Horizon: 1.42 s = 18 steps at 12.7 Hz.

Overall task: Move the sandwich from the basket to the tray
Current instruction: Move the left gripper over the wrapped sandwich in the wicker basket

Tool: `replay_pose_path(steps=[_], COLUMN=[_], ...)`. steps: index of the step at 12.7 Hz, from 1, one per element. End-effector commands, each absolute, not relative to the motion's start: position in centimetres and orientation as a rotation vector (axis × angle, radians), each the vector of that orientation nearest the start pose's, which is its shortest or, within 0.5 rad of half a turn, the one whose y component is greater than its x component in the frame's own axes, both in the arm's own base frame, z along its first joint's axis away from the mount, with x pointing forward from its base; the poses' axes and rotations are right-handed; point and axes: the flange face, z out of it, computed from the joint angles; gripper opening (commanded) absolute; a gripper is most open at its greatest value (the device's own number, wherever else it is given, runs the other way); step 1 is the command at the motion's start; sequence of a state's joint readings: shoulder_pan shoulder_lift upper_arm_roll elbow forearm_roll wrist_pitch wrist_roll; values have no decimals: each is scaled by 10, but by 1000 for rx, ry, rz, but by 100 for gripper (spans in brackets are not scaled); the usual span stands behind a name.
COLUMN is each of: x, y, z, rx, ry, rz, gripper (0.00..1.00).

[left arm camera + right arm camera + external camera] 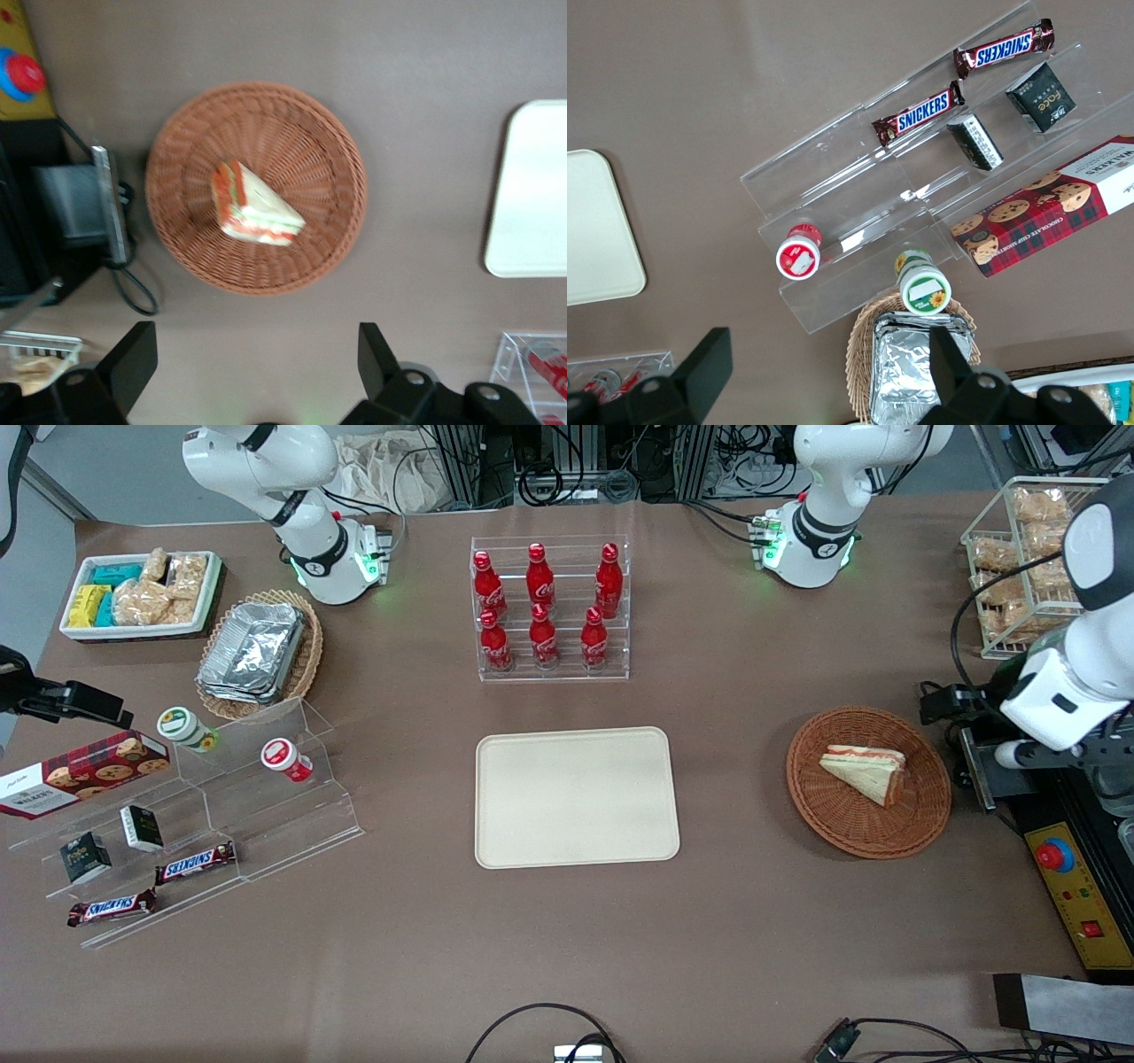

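Note:
The sandwich (864, 772) (252, 205), a white-bread wedge with orange-red and green layers, lies in the round reddish-brown wicker basket (833, 815) (306, 133). The cream tray (576, 795) (532, 195) lies flat and bare at the table's middle, beside the basket. My gripper (950, 707) (257, 363) hangs high over the table by the basket's rim, a little farther from the front camera than the sandwich. It is open, its fingers (133, 354) spread wide over bare brown table. It touches neither the basket nor the sandwich.
A rack of red bottles (549, 611) stands farther from the front camera than the tray. A control box with a red button (1054, 856) and a white wire basket of snacks (1028, 558) sit at the working arm's end. Acrylic shelves of snacks (195, 824) lie toward the parked arm's end.

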<state>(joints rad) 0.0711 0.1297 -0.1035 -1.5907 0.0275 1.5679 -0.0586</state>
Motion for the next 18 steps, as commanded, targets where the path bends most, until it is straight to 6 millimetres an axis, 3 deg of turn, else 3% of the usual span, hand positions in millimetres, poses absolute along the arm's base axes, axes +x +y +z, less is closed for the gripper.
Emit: replay_pose_path(steps=[1,3,5,7,9,12,15,18], x=[601,602,603,600,593,571,545,532], y=[-8,-6,-5,9,18,17,16,33], z=[542,540,513,486,461,413,364,332], rx=[-3051,-3039,-3023,-3027,-3000,-2943,-2935,-2924], ry=[-35,-77,-78,-170,-370,-688,-833,-914], rz=[260,269,393,451,420,302,154,138], gripper=[100,100,100,100,100,100,100,100])
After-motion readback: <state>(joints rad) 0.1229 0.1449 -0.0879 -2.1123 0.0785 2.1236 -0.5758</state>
